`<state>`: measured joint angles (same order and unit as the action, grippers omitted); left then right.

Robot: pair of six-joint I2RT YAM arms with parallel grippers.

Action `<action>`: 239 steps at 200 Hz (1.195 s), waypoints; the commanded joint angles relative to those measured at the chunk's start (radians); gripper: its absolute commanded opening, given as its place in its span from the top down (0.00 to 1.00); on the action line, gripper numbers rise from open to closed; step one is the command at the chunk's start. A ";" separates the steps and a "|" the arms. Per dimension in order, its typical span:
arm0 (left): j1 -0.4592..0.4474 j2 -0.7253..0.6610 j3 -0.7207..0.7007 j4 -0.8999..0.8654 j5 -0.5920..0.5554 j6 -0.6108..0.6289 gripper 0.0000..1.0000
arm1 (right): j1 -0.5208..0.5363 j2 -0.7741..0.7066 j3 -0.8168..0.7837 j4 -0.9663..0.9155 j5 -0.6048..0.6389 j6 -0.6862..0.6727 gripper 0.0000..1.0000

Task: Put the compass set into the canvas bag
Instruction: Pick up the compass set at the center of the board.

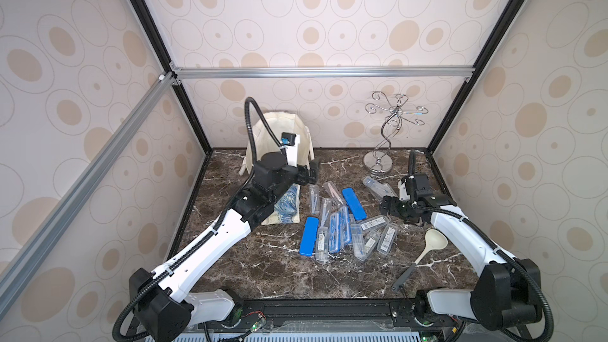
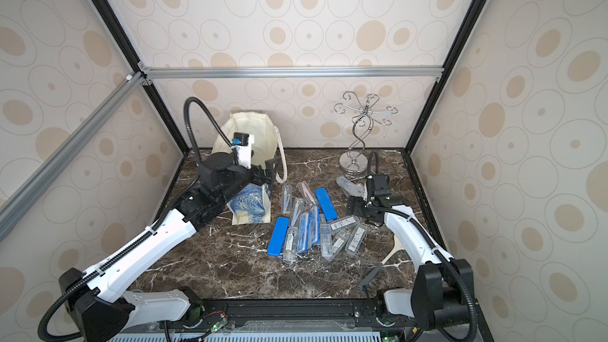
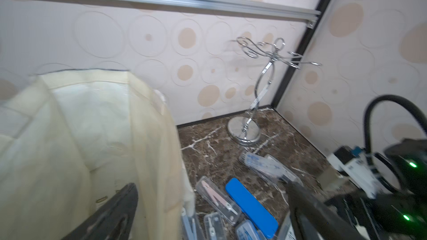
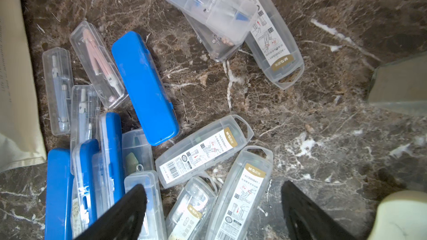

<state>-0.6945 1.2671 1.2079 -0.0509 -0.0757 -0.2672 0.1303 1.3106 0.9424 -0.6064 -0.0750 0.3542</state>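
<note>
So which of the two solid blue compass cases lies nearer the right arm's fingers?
The blue case beside the clear case holding a pink compass. The other blue case lies farther off, nearer the canvas bag.

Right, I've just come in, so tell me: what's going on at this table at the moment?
Two robot arms are meant to put compass cases into a canvas bag. The left gripper is at the bag's mouth, jaws open, gripping nothing. The right gripper hangs over the scattered cases on the table, jaws open and empty too. The clear and blue cases lie loose beside the bag; none is being carried.
</note>
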 commanded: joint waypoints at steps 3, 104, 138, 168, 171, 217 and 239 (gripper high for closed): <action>-0.084 0.021 -0.035 0.065 -0.014 0.019 0.00 | 0.001 0.008 -0.004 -0.070 0.010 0.013 0.10; -0.295 0.198 -0.164 0.218 -0.039 -0.100 0.00 | 0.001 0.061 -0.152 -0.069 0.067 0.133 0.27; -0.301 0.216 -0.233 0.296 -0.032 -0.145 0.00 | 0.000 0.115 -0.166 0.014 0.033 0.137 0.30; -0.301 0.206 -0.286 0.325 -0.055 -0.185 0.00 | 0.001 0.156 -0.169 0.067 0.017 0.147 0.32; -0.301 0.205 -0.292 0.353 -0.057 -0.191 0.00 | 0.000 0.161 -0.169 0.070 0.017 0.146 0.32; -0.300 0.218 -0.348 0.440 -0.041 -0.245 0.00 | 0.000 0.244 -0.137 0.084 0.039 0.151 0.37; -0.300 0.245 -0.331 0.431 -0.035 -0.245 0.00 | 0.000 0.270 -0.125 0.072 0.069 0.148 0.42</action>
<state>-0.9874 1.4910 0.8589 0.3241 -0.1154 -0.4797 0.1307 1.5379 0.8089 -0.5247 -0.0406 0.4904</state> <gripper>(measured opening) 0.998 0.604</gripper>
